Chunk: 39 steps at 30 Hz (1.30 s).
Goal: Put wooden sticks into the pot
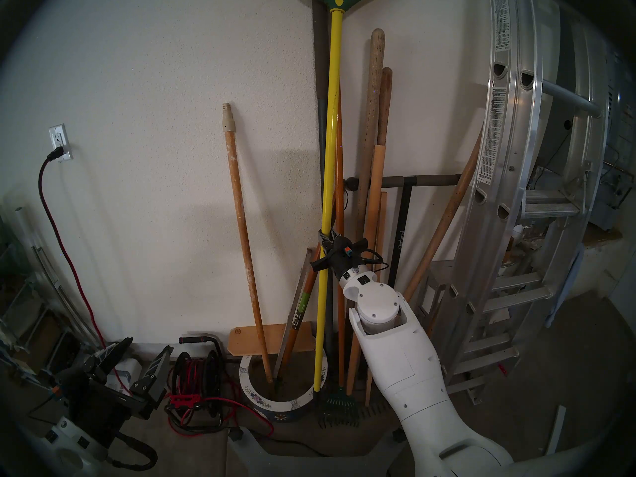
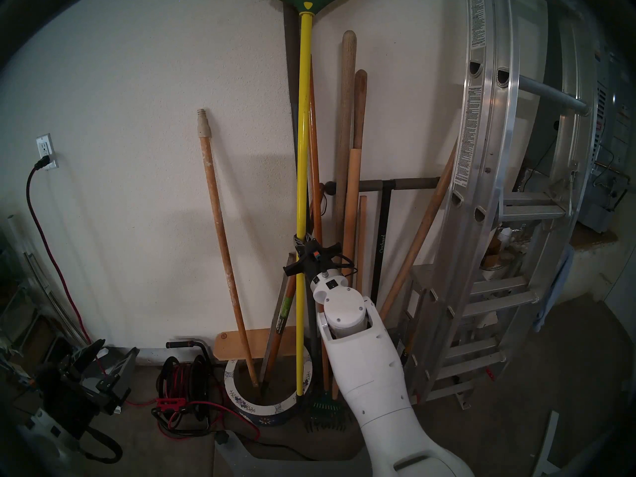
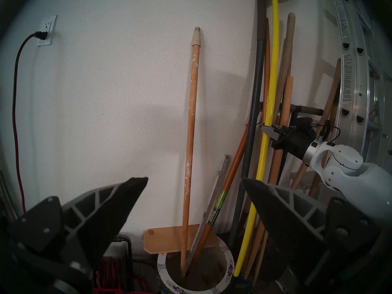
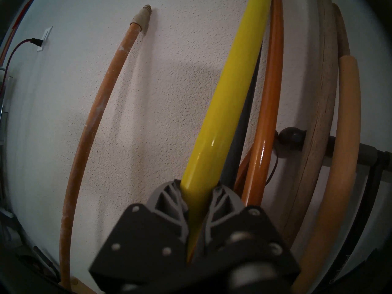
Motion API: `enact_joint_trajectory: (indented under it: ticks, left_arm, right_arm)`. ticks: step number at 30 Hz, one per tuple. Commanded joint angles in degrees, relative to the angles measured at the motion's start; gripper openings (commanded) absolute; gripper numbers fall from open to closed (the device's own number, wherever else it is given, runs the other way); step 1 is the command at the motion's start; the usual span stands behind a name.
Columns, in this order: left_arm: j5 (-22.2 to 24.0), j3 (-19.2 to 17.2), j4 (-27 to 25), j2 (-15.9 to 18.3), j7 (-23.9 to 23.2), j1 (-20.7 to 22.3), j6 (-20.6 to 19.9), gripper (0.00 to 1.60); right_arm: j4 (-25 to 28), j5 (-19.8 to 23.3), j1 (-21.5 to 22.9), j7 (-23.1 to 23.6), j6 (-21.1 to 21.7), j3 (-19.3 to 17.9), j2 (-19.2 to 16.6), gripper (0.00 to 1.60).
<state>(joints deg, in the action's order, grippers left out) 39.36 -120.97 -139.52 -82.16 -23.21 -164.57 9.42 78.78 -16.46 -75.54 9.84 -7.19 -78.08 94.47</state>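
Note:
The pot (image 1: 253, 393), low with a white floral rim, stands on the floor by the wall. The paint-speckled tan pole (image 1: 244, 242) with the off-white threaded tip stands in it, leaning on the wall. My right gripper (image 1: 325, 251) is shut on the yellow pole (image 1: 332, 121), also in the right wrist view (image 4: 222, 109). That pole has a yellow-green head at the top. Its lower end is at the pot's right rim; I cannot tell whether it is inside. The plain tan dowel (image 1: 377, 177) leans outside, to the right. My left gripper (image 3: 194, 181) is open and empty at lower left.
An orange-handled tool (image 1: 299, 314) and a grey bar also stand in the pot. Several more handles and a black T-handle (image 1: 401, 242) lean to the right. An aluminium ladder (image 1: 516, 190) fills the right side. A red cord reel (image 1: 196, 373) sits left of the pot, a green rake head (image 1: 339, 404) to its right.

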Motion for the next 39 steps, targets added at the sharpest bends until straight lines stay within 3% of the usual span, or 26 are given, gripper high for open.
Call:
enact_joint_trajectory:
  ticks: [1, 2, 3, 4, 14, 16, 22, 27, 39]
  left_arm:
    - [-0.1, 0.0, -0.5, -0.4, -0.1, -0.4, -0.1, 1.60]
    - [-0.1, 0.0, -0.5, -0.4, -0.2, -0.4, -0.1, 1.60]
    - [-0.1, -0.1, -0.5, -0.5, -0.2, -0.4, -0.2, 1.60]
    - [-0.1, -0.1, -0.5, -0.5, -0.3, -0.4, -0.2, 1.60]
    - [-0.2, -0.3, -0.5, -0.9, -0.8, -0.4, -0.4, 1.60]
    - [-0.2, -0.3, -0.5, -1.0, -0.9, -0.4, -0.4, 1.60]
    - [-0.2, -0.4, -0.5, -1.3, -1.2, -0.4, -0.5, 1.60]
    - [-0.2, -0.5, -0.5, -1.6, -1.5, -0.4, -0.5, 1.60]
    - [-0.3, -0.7, -0.5, -2.1, -2.1, -0.4, -0.6, 1.60]
  right_arm:
    - [3.8, -0.6, 6.2, 0.8, -0.2, 0.1, 2.8, 0.00]
    - [3.9, -0.8, 6.2, 1.0, -0.1, 0.0, 2.9, 0.00]
    - [1.8, -0.8, 9.1, 1.5, 0.3, 0.4, 2.6, 0.00]
    - [3.4, -1.2, 7.1, 1.5, 0.4, 0.0, 3.3, 0.00]
    - [0.0, -2.3, 11.0, 3.4, 1.5, 1.0, 5.6, 0.00]
    - [0.6, -2.6, 10.1, 3.4, 1.4, 0.8, 6.1, 0.00]
    - [-4.2, -2.5, 12.9, 4.3, 0.6, 0.9, 6.7, 0.00]
    - [-9.6, -1.8, 15.1, 4.3, -1.4, 0.3, 7.0, 0.00]
    - [-18.1, 0.3, 13.0, 1.8, -9.6, -0.6, 7.8, 0.00]
